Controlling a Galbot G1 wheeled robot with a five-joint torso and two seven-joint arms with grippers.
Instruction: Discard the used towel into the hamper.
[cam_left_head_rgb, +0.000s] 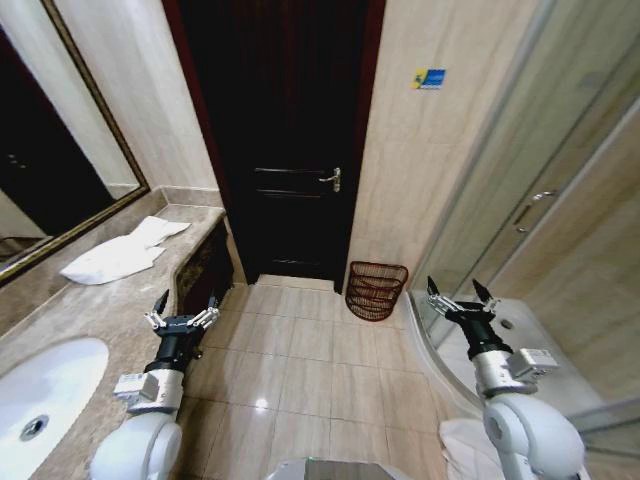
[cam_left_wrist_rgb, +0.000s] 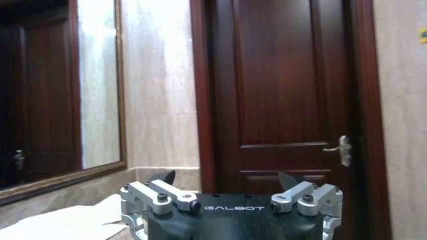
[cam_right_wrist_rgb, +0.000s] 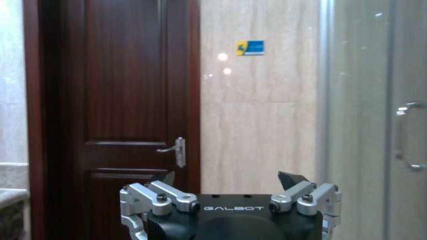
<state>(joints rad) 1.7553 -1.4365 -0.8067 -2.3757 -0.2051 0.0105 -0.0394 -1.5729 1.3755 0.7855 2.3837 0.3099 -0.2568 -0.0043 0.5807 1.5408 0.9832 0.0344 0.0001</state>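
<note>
Beige floor tiles (cam_left_head_rgb: 300, 360) carry the hamper (cam_left_head_rgb: 376, 290), a small round basket of dark reddish-brown open weave that narrows slightly toward its base; it stands against the beige wall just right of the dark wooden door (cam_left_head_rgb: 285, 130). A white towel (cam_left_head_rgb: 120, 255) lies crumpled on the marble counter (cam_left_head_rgb: 110, 310) at the robot's left, below the framed mirror (cam_left_head_rgb: 50, 150) and beyond the white sink (cam_left_head_rgb: 40, 395). A glass shower enclosure (cam_left_head_rgb: 540, 200) fills the right side of the room, and a small blue-and-yellow sticker (cam_left_head_rgb: 430, 78) sits on the wall above the hamper. The left gripper (cam_left_head_rgb: 184, 308) hovers above the counter edge with its jaws apart and nothing between them; the towel lies ahead of it and further to the left, well apart. The right gripper (cam_left_head_rgb: 461, 294) hovers beside the shower base, jaws likewise apart and holding nothing. The hamper stands between the two grippers and farther ahead, nearer the right one, touching neither.
</note>
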